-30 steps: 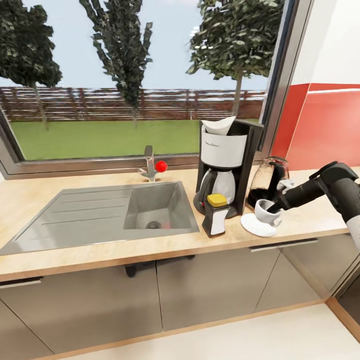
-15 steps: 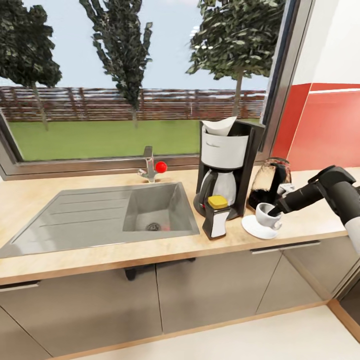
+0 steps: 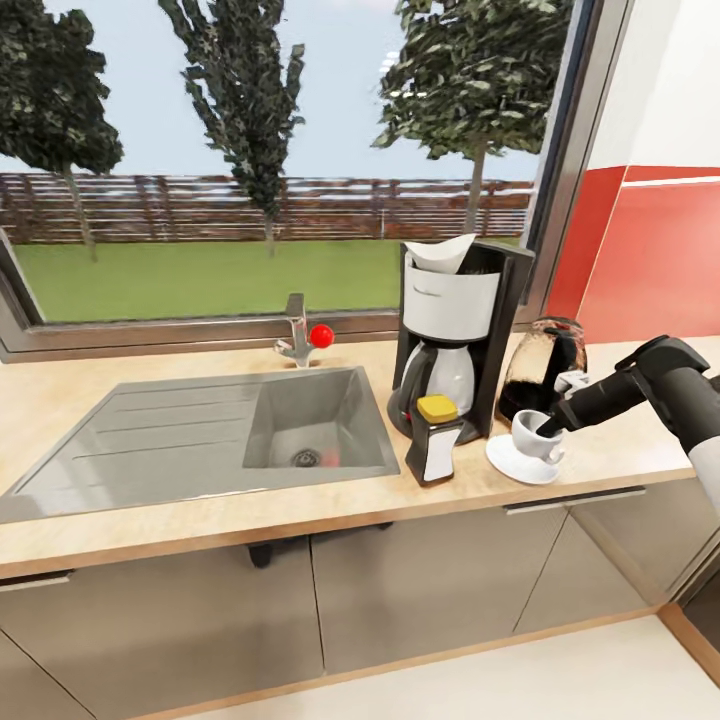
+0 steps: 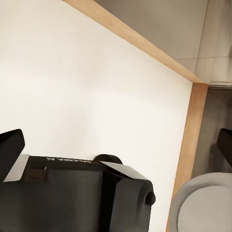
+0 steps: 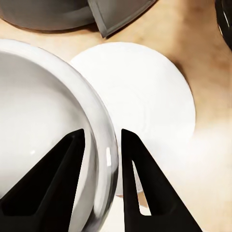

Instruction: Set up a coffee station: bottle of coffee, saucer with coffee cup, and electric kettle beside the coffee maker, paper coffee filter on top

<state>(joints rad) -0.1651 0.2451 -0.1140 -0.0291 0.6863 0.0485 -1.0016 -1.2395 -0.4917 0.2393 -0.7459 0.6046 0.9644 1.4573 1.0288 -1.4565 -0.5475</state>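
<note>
The right end effector [image 5: 99,164] pinches the coffee cup [image 3: 531,436] by its rim — the saucer [image 3: 512,462] directly beneath, the electric kettle [image 3: 540,368] just beyond.

You see a glossy white coffee cup [image 3: 531,432], matt wood-grain countertop [image 3: 620,452], brushed steel sink [image 3: 200,425], clear glass electric kettle [image 3: 543,364].

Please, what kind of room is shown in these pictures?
Most likely a home kitchen: a wood-grain countertop with an inset steel sink and faucet under a garden window, grey cabinet fronts below, and a coffee maker on the worktop.
</note>
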